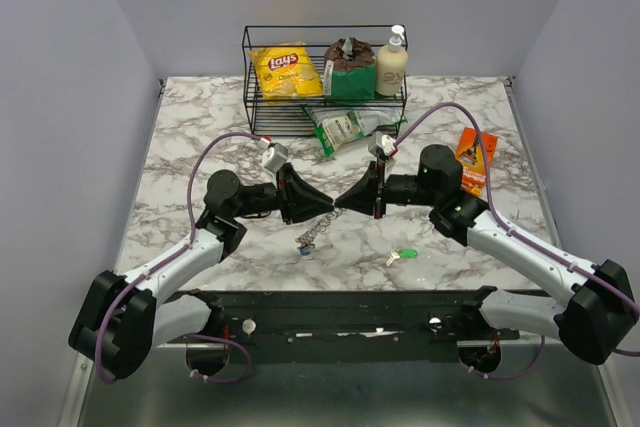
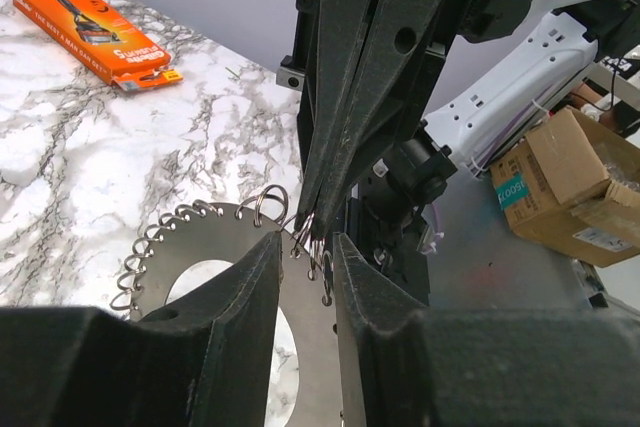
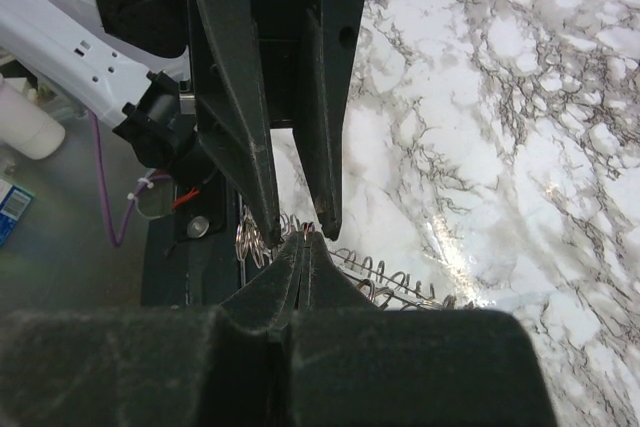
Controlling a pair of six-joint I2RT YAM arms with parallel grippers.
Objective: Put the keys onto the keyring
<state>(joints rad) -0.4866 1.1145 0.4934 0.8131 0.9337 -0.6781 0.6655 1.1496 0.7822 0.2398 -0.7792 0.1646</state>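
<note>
The keyring (image 1: 316, 230) is a silvery wire coil hanging between both grippers above the table's middle. A blue key (image 1: 303, 250) dangles at its low end. A green key (image 1: 404, 255) lies alone on the marble to the right. My right gripper (image 1: 341, 201) is shut on the keyring's wire (image 3: 380, 272), its tips (image 3: 305, 237) pinched together. My left gripper (image 1: 322, 204) faces it tip to tip. In the left wrist view that gripper (image 2: 305, 247) stands open with coil loops (image 2: 190, 215) in the gap. No red key shows.
A black wire basket (image 1: 250, 77) at the back holds a yellow chip bag (image 1: 285, 69), a green pack and a cream bottle (image 1: 391, 65). A green-white pouch (image 1: 340, 129) lies before it. An orange box (image 1: 477, 160) sits at the right. A cardboard box (image 2: 565, 187) stands off the table.
</note>
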